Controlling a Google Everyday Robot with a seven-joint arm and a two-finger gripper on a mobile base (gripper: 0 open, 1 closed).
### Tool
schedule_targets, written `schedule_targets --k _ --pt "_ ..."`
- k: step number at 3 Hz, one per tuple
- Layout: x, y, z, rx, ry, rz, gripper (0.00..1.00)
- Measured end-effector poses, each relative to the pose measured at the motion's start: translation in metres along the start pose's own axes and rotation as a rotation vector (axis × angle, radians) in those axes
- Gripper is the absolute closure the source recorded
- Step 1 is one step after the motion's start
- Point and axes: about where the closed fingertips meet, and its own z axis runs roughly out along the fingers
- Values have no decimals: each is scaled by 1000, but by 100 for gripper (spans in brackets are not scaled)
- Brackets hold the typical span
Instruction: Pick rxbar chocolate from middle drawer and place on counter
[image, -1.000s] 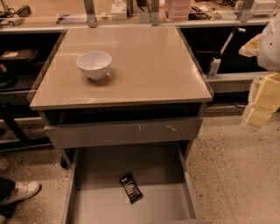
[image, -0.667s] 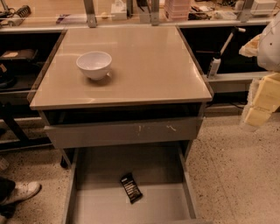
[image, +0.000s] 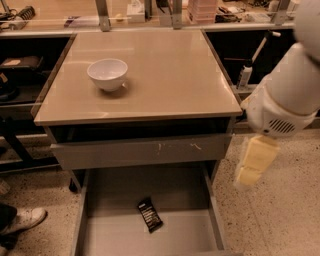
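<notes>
The rxbar chocolate (image: 150, 215), a small black wrapped bar with white lettering, lies flat on the bare floor of the open middle drawer (image: 195, 235), near its middle. The beige counter (image: 165, 75) is above it, on a grey cabinet. My gripper (image: 254, 162) hangs from the white arm at the right, beside the cabinet's right edge. It is above and to the right of the drawer, apart from the bar, and it holds nothing.
A white bowl (image: 107, 74) stands on the counter's left part. The upper grey drawer with a scratched front panel (image: 142, 150) is slightly open. A cluttered bench (image: 60, 15) runs along the back. A person's shoe (image: 25, 220) is on the floor at the left.
My arm has swung in from the right edge, and the gripper has moved left and down toward the cabinet's right side. The bar and the bowl have not moved.
</notes>
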Motion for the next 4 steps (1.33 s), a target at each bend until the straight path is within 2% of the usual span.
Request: schedule_targets --k 1,3,4 --pt "1 32 68 -127 71 32 0" --pt "5 36 70 -133 80 41 0" --pt "-7 47 108 -168 66 110 0"
